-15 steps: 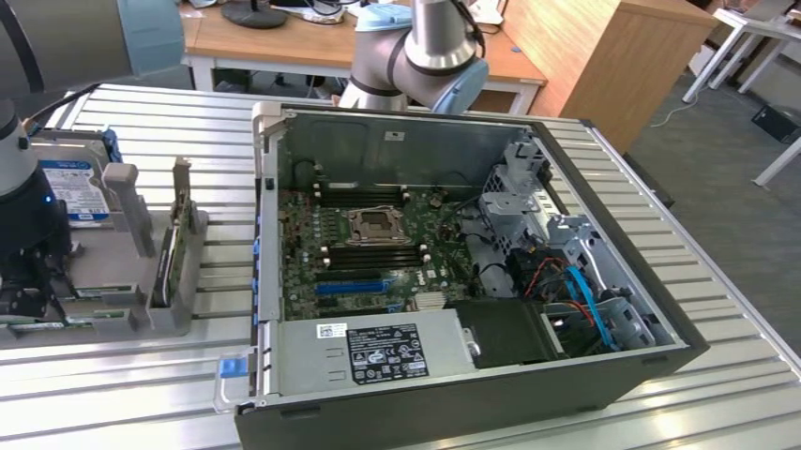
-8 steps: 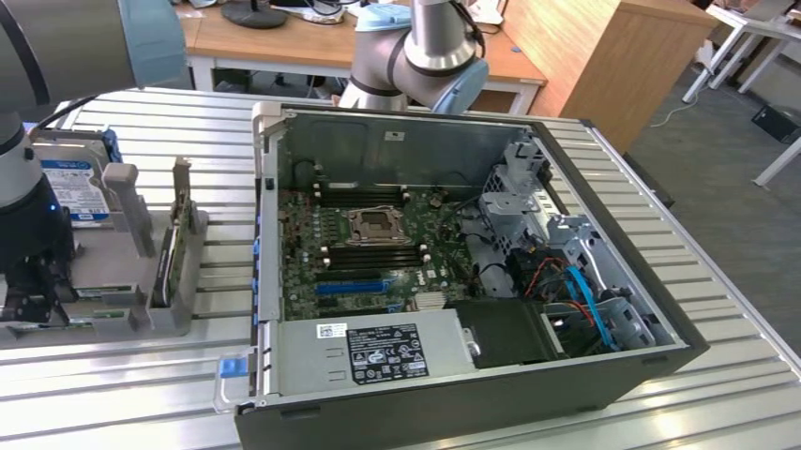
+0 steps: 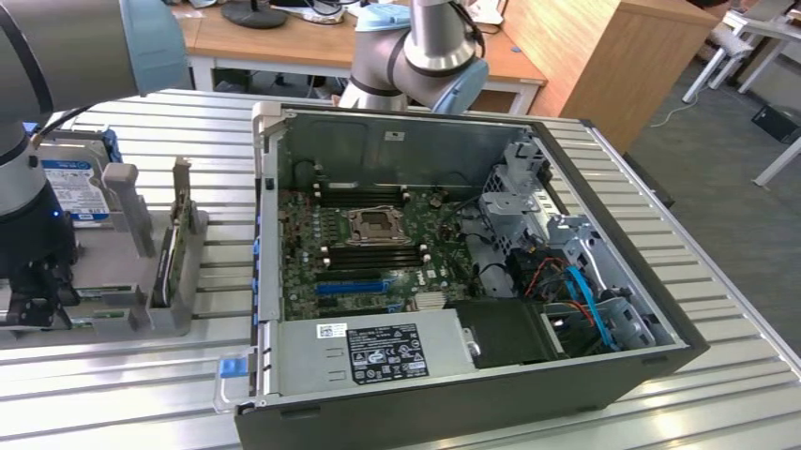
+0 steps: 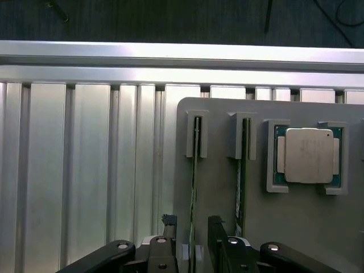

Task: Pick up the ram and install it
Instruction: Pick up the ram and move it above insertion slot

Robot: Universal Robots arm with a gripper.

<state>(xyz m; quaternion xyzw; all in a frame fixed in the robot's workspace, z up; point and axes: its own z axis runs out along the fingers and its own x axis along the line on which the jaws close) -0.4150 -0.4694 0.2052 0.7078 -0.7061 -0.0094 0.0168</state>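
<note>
The end effector [image 4: 191, 224] is spread wide and has hold of nothing. Its two fingers [image 4: 216, 227] stand on either side of the ram [image 4: 195, 170], which sits on edge in a slot of the grey holder [image 4: 219, 187] on the ribbed metal desk [image 4: 85, 170]. A second stick [image 4: 241, 170] stands in the neighbouring slot, and a processor [image 4: 309, 154] lies in its cradle just beside that. The open computer case [image 3: 414, 122] rests toward the exterior view's right, apart from the holder, its motherboard [image 3: 375, 244] exposed
</note>
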